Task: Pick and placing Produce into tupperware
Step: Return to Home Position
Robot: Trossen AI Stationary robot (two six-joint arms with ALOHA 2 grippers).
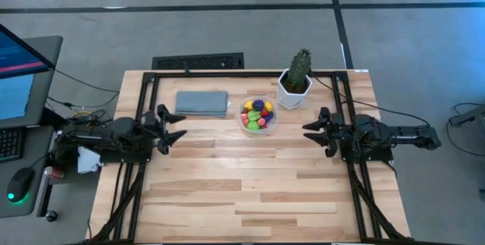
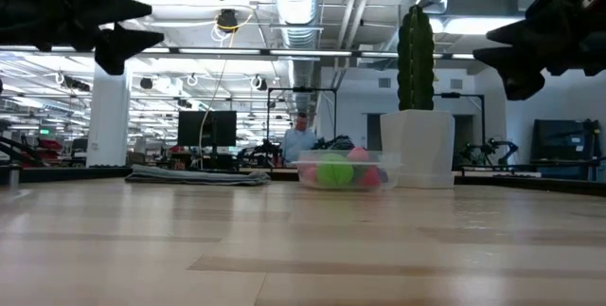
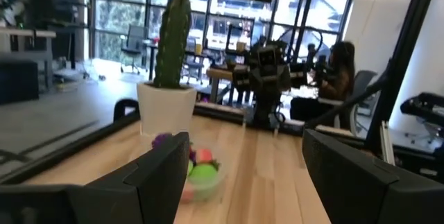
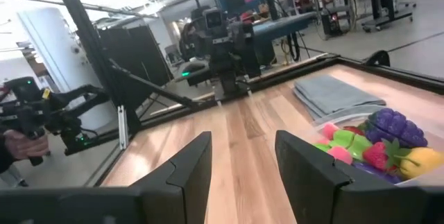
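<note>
I see my left gripper (image 1: 176, 126) near the table's (image 1: 227, 192) left edge, fingers apart. The tupperware (image 1: 243, 123) sits mid-table toward the far edge, the produce (image 1: 258, 114) piled inside. My right gripper (image 1: 311, 131) hovers near the right edge, fingers likewise apart.

One tupperware (image 1: 258, 131) with several produce pieces (image 1: 258, 113) heaped inside, too overlapped to count — one potted cactus (image 1: 296, 78), one folded cloth (image 1: 202, 102)

Open table (image 1: 250, 192) in front; cactus (image 1: 300, 69), tupperware (image 1: 259, 132) and cloth (image 1: 202, 102) line the back.
</note>
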